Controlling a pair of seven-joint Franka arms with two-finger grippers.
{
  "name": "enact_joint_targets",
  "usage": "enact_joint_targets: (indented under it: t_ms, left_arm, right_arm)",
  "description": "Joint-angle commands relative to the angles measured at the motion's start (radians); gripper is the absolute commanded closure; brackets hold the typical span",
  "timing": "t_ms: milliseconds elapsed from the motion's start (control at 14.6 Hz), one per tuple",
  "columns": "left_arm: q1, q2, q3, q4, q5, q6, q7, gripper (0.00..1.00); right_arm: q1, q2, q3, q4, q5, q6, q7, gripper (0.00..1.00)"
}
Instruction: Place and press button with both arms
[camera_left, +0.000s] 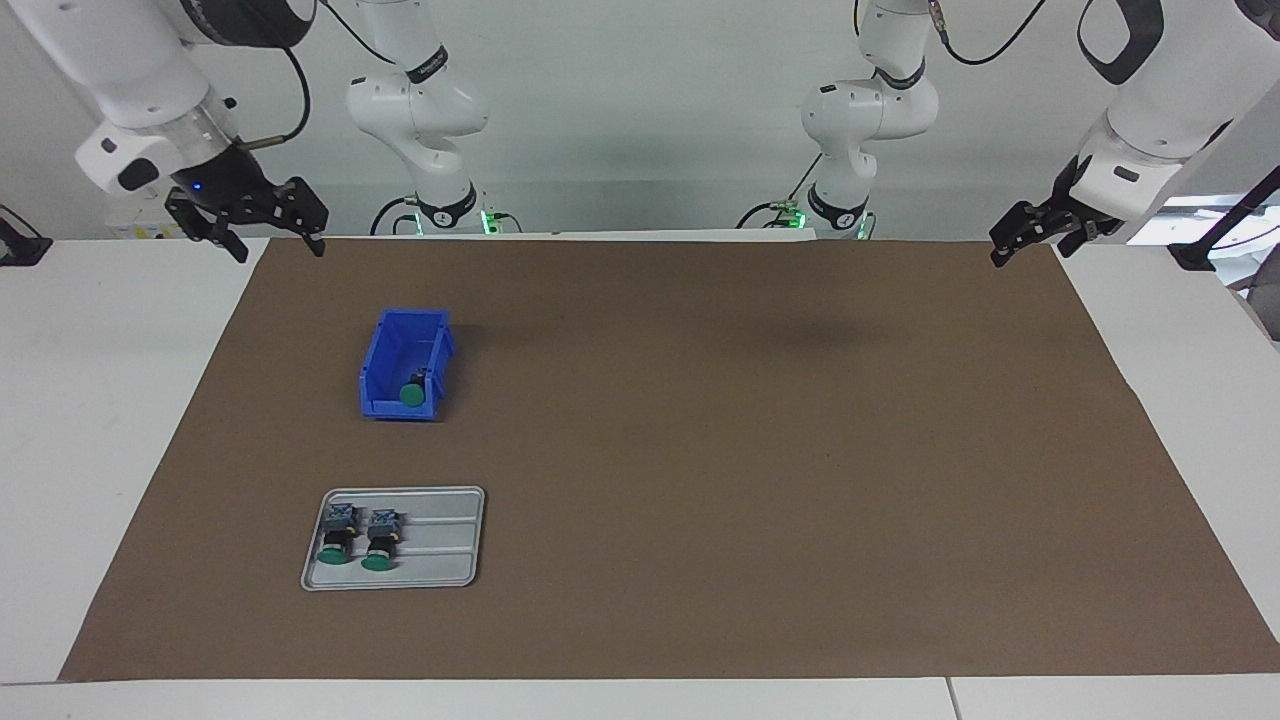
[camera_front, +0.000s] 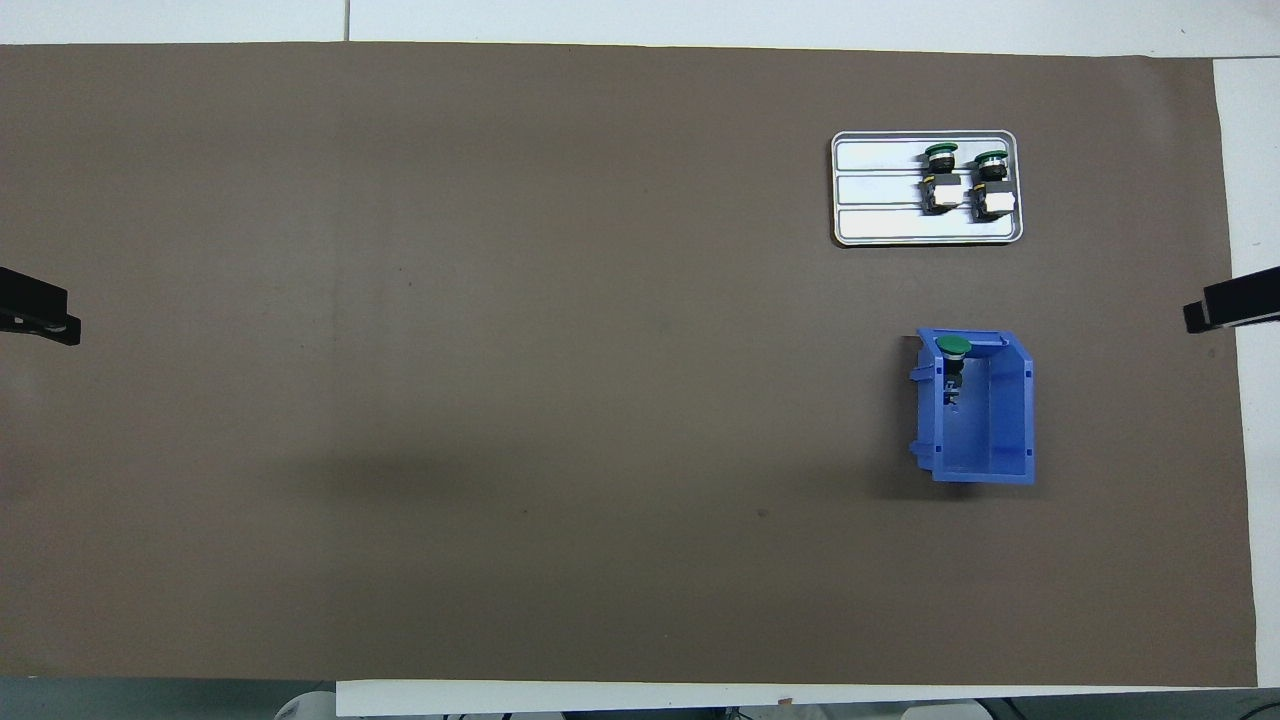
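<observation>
Right pincer: raised over the edge of the brown mat at the right arm's end, fingers spread wide, holding nothing.
Left pincer: waiting over the mat's edge at the left arm's end, empty; its fingers appear parted as well.
Blue bin: on the mat toward the right arm's end, nearer to the robots than the tray.
Button: lying inside the bin at its low, open-fronted end, green cap pointing away from the robots, body along one side wall.
Tray: grey metal, farther from the robots than the bin, carrying two spare buttons side by side (same kind, caps also pointing away).
Surface: white, with the mat covering most of it.
Handling, as a guess: light, rigid, hard plastic; the round cap is smooth and could slip.
Where to grip: across the squarer block at the body's end, leaving the cap free for pressing.
</observation>
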Motion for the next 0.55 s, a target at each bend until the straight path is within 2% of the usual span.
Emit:
enact_joint_targets:
  t_ms: [0, 479]
  left_arm:
    - [-0.005, -0.015, 0.005, -0.007, 0.021, -0.001, 0.001, 0.00]
    - [-0.005, -0.015, 0.005, -0.007, 0.021, -0.001, 0.001, 0.00]
  right_arm:
    - [-0.022, 0.090, 0.007, 0.135, -0.022, -0.057, 0.013, 0.01]
    - [-0.006, 0.094, 0.011, 0.129, -0.052, -0.060, 0.015, 0.01]
